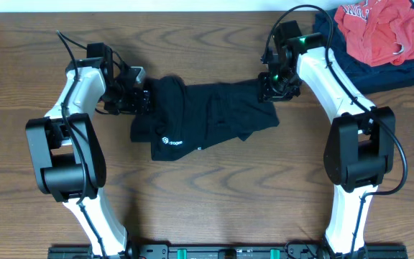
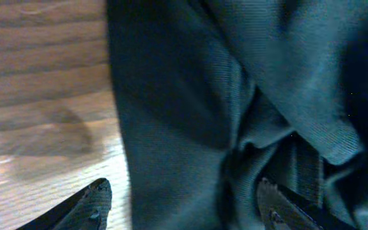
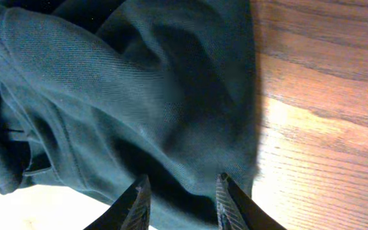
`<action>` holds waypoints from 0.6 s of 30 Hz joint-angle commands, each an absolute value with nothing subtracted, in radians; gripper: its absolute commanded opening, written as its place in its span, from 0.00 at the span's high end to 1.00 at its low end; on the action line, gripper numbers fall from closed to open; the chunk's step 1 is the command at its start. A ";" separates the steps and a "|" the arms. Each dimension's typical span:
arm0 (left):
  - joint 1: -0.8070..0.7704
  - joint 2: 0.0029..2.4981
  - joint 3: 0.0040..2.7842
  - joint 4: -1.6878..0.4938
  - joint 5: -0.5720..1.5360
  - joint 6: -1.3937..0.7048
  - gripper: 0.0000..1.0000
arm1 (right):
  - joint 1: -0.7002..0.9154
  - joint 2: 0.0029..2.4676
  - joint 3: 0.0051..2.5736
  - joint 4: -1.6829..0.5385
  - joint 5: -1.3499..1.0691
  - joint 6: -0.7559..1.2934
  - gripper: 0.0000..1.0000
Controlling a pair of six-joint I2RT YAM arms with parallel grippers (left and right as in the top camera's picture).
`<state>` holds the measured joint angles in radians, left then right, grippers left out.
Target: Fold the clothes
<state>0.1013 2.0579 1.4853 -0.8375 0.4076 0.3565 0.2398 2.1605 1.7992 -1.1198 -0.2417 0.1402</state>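
Trousers (image 1: pixel 207 115) lie bunched mid-table (image 1: pixel 214 208) between the arms, logo up, not yet a neat fold. Left gripper (image 2: pixel 184 207) is at their left end, jaws wide apart, straddling the cloth edge with one finger over bare wood, so nothing is clamped. Right gripper (image 3: pixel 181 204) is at the right end, jaws slightly apart over fabric, and we read that as no pinch. We judge both are placed at opposite ends for a two-handed grab. Red top (image 1: pixel 379 29) and navy piece (image 1: pixel 351 68) sit apart, far right corner.
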 commanded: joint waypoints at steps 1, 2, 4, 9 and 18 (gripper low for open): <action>0.100 2.081 1.488 -0.837 0.368 0.369 0.25 | 0.234 2.137 1.809 -1.117 -0.235 0.122 0.67; 0.097 2.086 1.488 -0.835 0.369 0.369 0.25 | 0.234 2.137 1.809 -1.115 -0.235 0.122 0.67; 0.086 2.093 1.488 -0.830 0.364 0.370 0.26 | 0.234 2.137 1.809 -1.114 -0.235 0.122 0.67; 0.064 2.095 1.487 -0.801 0.317 0.361 0.27 | 0.234 2.137 1.809 -1.118 -0.235 0.122 0.67; 0.064 2.099 1.467 -0.797 0.241 0.316 0.28 | 0.234 2.137 1.809 -1.118 -0.231 0.122 0.66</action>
